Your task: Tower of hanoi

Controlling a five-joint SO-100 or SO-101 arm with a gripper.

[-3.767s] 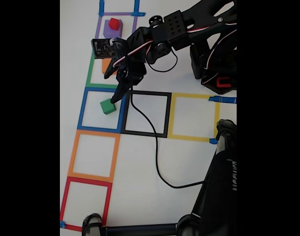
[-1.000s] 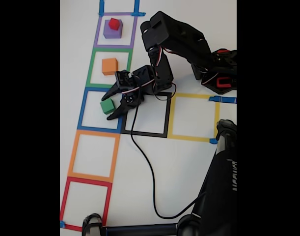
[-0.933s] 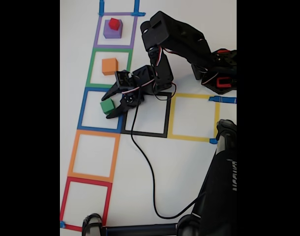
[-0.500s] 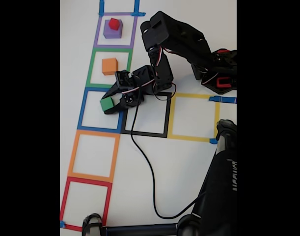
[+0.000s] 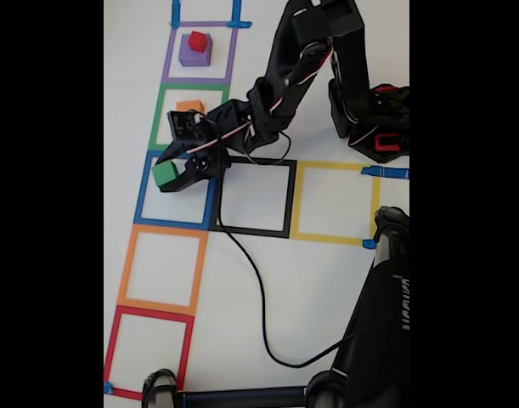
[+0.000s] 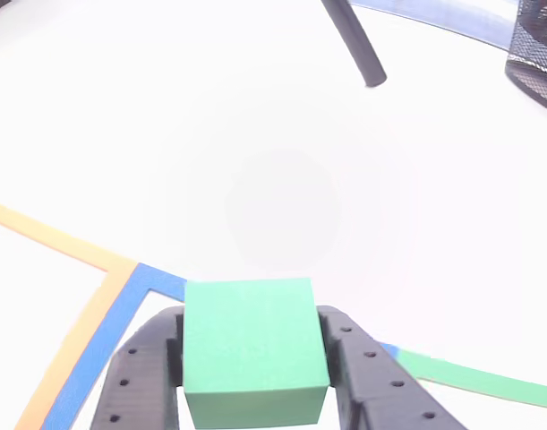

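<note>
Holding: I had the gripper clamped on the green cube, one black finger pressed on each side face in the other view.
Cube position: it sat squarely between the jaws, over the upper left part of the blue square in the fixed view; I judged it lifted off the table, though the pictures did not prove that.
Arm: the black arm reached in from the base at the right edge of the fixed view, folded high and coming down leftward.
Key relation: the orange cube in the green square lay just up and right of the gripper in the fixed view, partly hidden by the wrist.
Further out: the red cube rested on the purple block in the purple square, well above.
Next move, my guess: a short carry upward toward one of those squares.
Cable: the black cable trailed down across the table.
</note>
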